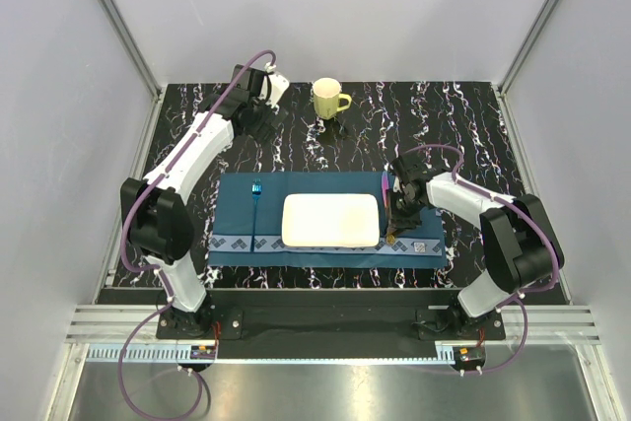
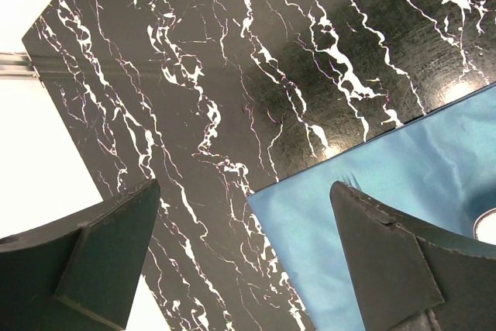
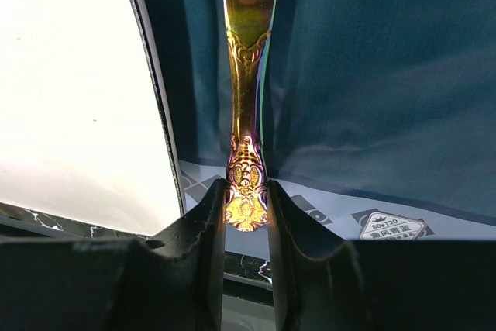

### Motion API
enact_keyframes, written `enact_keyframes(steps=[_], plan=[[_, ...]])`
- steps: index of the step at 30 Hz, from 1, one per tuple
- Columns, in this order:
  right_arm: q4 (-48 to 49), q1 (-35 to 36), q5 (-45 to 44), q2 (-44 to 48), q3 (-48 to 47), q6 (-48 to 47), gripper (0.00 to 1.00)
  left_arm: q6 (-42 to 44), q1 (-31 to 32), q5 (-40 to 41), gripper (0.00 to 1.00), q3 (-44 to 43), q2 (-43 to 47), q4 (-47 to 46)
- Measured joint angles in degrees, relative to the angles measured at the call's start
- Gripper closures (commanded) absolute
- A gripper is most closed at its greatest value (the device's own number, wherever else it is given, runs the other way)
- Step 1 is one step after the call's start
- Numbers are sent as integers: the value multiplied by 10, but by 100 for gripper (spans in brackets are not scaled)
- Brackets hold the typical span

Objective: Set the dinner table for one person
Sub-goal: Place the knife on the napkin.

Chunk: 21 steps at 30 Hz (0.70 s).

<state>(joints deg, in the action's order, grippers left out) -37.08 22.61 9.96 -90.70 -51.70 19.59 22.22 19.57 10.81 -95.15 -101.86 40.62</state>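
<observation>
One risk: right gripper [image 3: 246, 211], clamped on just the tip of the utensil [image 3: 248, 75], may let it pivot into the plate [image 3: 77, 98] at nine o'clock.

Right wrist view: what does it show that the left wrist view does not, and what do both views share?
Only the right wrist view shows the right gripper shut on the ornate end of an iridescent utensil handle, and the patterned border with its label. Only the left wrist view shows the left gripper, open and empty. Both show the blue placemat and the black marbled dinner table.
</observation>
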Motion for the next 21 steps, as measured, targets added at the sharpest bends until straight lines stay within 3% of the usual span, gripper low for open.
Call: enact_keyframes(steps=[1, 2, 9, 21], plan=[[0, 0, -1, 0, 0, 0, 87, 0, 0, 0, 1, 0, 0, 0], [0, 0, -2, 0, 0, 0, 77, 0, 0, 0, 1, 0, 0, 0], [0, 0, -10, 0, 0, 3, 36, 0, 0, 0, 1, 0, 0, 0], [-22, -2, -35, 4, -41, -30, 37, -12, 0, 0, 1, -5, -7, 0]])
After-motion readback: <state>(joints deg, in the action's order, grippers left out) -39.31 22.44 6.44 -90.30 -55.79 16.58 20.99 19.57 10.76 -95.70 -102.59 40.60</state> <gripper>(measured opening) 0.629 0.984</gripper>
